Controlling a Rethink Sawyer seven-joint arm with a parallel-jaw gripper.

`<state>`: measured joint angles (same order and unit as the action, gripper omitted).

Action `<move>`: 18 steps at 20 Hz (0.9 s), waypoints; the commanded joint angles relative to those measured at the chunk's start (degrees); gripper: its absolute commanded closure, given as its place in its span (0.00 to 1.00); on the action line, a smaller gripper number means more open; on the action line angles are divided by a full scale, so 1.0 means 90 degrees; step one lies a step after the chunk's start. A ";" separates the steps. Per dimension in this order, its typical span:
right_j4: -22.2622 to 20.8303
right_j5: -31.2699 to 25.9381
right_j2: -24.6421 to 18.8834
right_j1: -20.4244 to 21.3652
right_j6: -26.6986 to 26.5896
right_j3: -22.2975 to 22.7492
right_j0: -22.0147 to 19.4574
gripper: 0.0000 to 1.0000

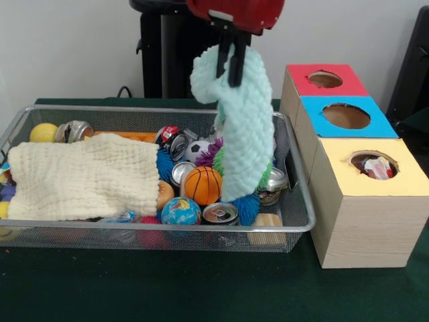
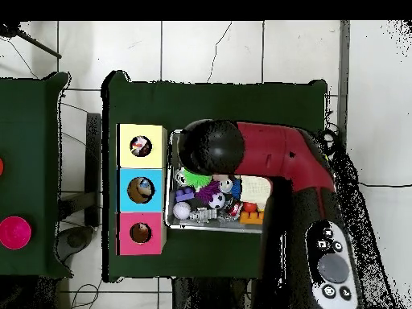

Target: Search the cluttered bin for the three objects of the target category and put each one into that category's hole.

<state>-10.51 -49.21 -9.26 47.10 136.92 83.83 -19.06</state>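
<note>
Claw: the claw (image 1: 229,67) is pinched tight on a mint cloth (image 1: 240,127), dangling over the bin (image 1: 295,221).
Risk: its trailing end might snag cans (image 1: 220,213), dragging clutter out.

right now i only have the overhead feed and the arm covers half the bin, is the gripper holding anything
Observer: Yes. The gripper is shut on a mint knitted cloth, lifted so it hangs down into the wire bin.
Operator: is any other cloth left in the bin
Observer: A cream cloth lies spread over the bin's other end, away from the boxes.
Operator: anything in the yellow hole yet
Observer: The yellow box shows something red and white inside its hole.
</note>
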 commanded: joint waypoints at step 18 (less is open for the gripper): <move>-0.0596 0.0075 -0.1020 -0.0558 -0.1761 0.0208 -0.1244 1.00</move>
<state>-12.60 -49.20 -12.76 44.74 136.92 82.47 -28.08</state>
